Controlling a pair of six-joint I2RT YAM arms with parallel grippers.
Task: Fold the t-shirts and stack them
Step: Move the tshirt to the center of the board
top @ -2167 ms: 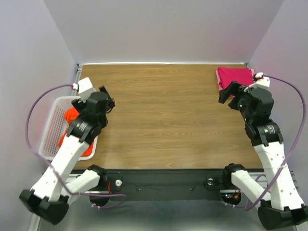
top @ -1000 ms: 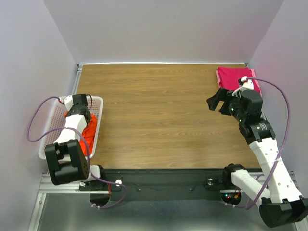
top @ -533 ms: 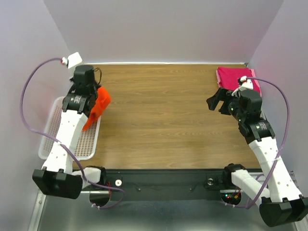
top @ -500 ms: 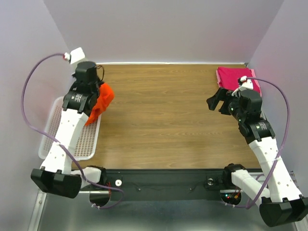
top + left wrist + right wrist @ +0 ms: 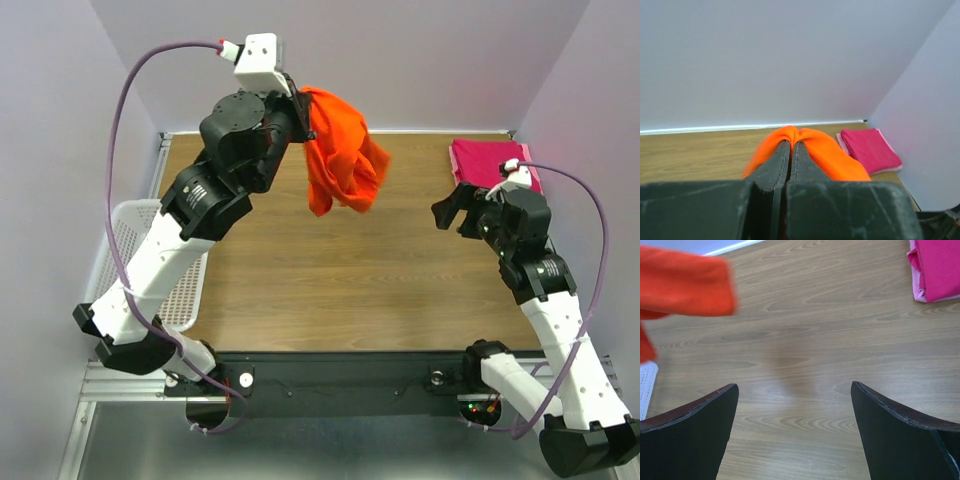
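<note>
Up from the white basket (image 5: 125, 232) the left gripper (image 5: 300, 112) has swung since a second ago, carrying the orange t-shirt (image 5: 342, 152) high over the far half of the table (image 5: 350, 280), while the right arm has barely shifted.

Nearest, the basket lies below and behind that gripper, much of it covered by the left arm; only a corner (image 5: 644, 385) shows in the right wrist view.

The right gripper (image 5: 456, 210) hovers with its jaws spread wide and nothing between them, just bare wood under the fingers (image 5: 690, 430).

Farther on, the left gripper (image 5: 791, 145) is clamped tight on a fold of the orange t-shirt (image 5: 832, 157). The pinched part is hidden between the fingers. The rest hangs below them in a bunch, clear of the table, so sleeves and collar cannot be made out. From the right wrist it (image 5: 685, 285) appears blurred and cut off at the frame's left edge.

Farthest, beyond the right gripper, the magenta t-shirt (image 5: 488, 158) lies folded in the table's corner, its near edge covered by the right wrist overhead and cropped (image 5: 939, 267) in that arm's own view; the left wrist camera shows it (image 5: 870, 149) whole, with its paler edge.
</note>
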